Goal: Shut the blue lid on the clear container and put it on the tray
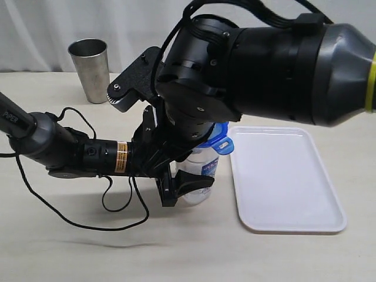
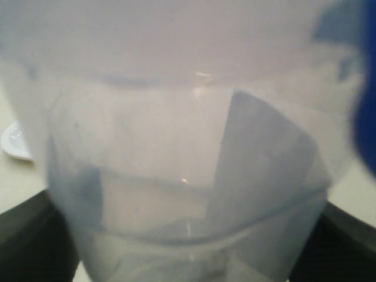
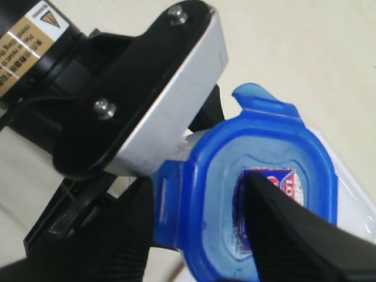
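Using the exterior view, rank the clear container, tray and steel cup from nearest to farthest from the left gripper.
1. clear container, gripped by the left gripper.
2. tray, alongside, view's right.
3. steel cup, far back, view's left.

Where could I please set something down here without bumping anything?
The flat white rectangular tray is bare wherever visible. The tabletop nearer the camera than the black cable loop is free. It is crowded around the tall clear plastic container, where the left arm and right arm meet.

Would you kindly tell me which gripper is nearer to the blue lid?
Right: the right gripper rests on the blue lid; the left gripper grips the clear container below it.
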Tool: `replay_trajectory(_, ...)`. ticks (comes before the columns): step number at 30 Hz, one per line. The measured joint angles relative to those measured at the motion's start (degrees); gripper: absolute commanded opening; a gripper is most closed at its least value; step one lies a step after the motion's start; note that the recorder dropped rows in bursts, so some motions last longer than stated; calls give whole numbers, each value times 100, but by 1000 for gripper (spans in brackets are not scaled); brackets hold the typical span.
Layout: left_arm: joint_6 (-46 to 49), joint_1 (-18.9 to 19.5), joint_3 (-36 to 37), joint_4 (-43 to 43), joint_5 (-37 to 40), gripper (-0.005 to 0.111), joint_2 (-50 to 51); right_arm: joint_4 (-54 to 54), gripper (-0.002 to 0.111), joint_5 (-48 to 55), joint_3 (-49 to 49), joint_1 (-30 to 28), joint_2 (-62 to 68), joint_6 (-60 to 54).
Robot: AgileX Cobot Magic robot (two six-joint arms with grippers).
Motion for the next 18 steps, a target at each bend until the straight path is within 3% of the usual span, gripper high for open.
replay_trajectory(18, -36, 46, -12, -138, -37, 0, 41, -875, 42, -421, 446, 59, 131, -173)
